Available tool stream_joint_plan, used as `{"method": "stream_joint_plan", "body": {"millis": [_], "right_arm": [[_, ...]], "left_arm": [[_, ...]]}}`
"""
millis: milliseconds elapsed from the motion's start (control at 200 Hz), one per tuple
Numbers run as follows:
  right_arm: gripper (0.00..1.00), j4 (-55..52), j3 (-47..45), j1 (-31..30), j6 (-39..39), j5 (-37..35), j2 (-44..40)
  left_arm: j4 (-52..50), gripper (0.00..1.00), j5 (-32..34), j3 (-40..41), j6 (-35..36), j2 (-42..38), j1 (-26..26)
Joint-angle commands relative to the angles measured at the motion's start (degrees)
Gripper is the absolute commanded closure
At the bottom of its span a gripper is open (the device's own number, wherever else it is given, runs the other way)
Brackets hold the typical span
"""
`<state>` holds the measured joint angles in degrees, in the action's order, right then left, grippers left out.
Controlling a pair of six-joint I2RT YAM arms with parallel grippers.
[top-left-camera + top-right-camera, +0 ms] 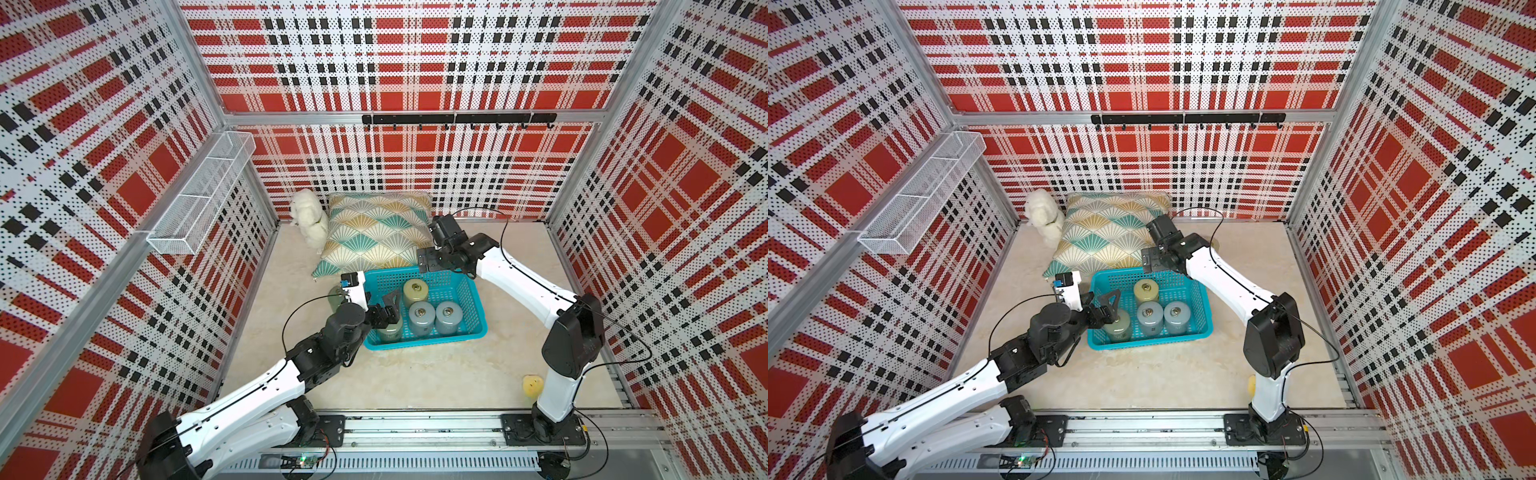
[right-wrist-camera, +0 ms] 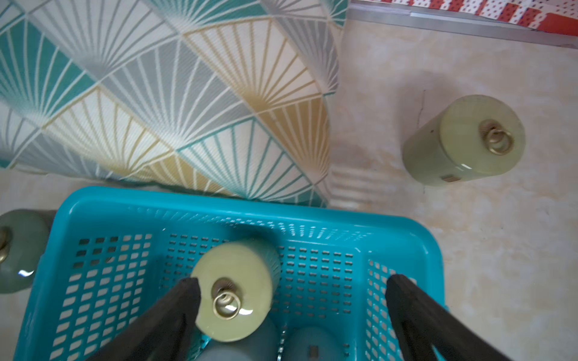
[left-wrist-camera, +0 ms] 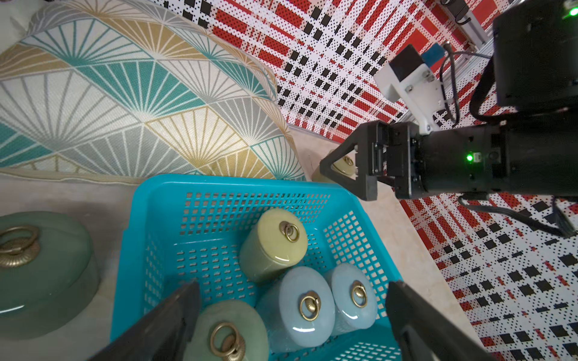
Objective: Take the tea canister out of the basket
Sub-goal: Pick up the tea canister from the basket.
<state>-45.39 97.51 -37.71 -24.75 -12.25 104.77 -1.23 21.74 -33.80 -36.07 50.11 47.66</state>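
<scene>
Pale marbled tabletop (image 1: 415, 374) here, with the turquoise basket (image 1: 424, 344) sitting mid-surface, a fan-patterned pillow (image 1: 374, 232) just behind its far rim and a white plush toy (image 1: 309, 224) beside the pillow. 2 stand upright on the bare top: a dark green canister (image 3: 40, 272) just beside the basket, a pale green canister (image 2: 466, 140) near the pillow's corner. A small yellow object (image 1: 532, 386) lies near the front edge, well apart.

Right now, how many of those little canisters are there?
6. Four in the basket: yellow, two blue, green. Outside: a dark green one beside it, a pale one near the pillow.
</scene>
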Motion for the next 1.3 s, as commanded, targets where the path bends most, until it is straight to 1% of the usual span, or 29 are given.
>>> {"method": "stream_joint_plan", "body": {"millis": [0, 55, 75, 130, 281, 686, 982, 1152, 1298], "right_arm": [[0.0, -1.5, -0.7, -2.8, -1.0, 0.0, 0.6], [0.0, -1.5, -1.1, -3.8, -1.8, 0.0, 1.4], [0.0, -1.5, -1.3, -4.1, -2.0, 1.8, 1.7], [0.0, -1.6, -1.5, -5.2, -2.2, 2.8, 2.6], [0.0, -2.5, -1.1, -6.9, -2.5, 3.3, 6.2], [0.0, -3.3, 1.0, -6.9, -1.9, 1.9, 14.5], [0.0, -2.5, 4.5, -5.6, -2.0, 2.3, 19.7], [0.04, -2.4, 6.1, -5.3, -1.9, 2.7, 21.2], [0.17, -2.7, 5.9, -5.4, -2.0, 2.7, 20.5]], "left_arm": [[-1.5, 0.01, -0.5, 1.2, -1.0, -1.7, -0.2], [-1.6, 0.0, -0.7, 1.5, -1.1, -2.0, -0.2], [-1.6, 0.0, -0.8, 1.6, -1.1, -2.1, -0.1], [-1.5, 0.0, -1.0, 1.7, -1.1, -2.0, -0.1], [-1.4, 0.0, -1.5, 1.7, -0.8, -1.7, -0.1], [0.8, 0.0, -2.8, 2.7, 1.3, -1.8, 0.5], [1.4, 0.0, -2.7, 3.0, 1.8, -3.3, 1.1], [1.6, 0.0, -2.2, 3.5, 2.1, -4.6, 1.7], [1.4, 0.0, -2.1, 3.3, 2.1, -4.7, 1.7]]}}
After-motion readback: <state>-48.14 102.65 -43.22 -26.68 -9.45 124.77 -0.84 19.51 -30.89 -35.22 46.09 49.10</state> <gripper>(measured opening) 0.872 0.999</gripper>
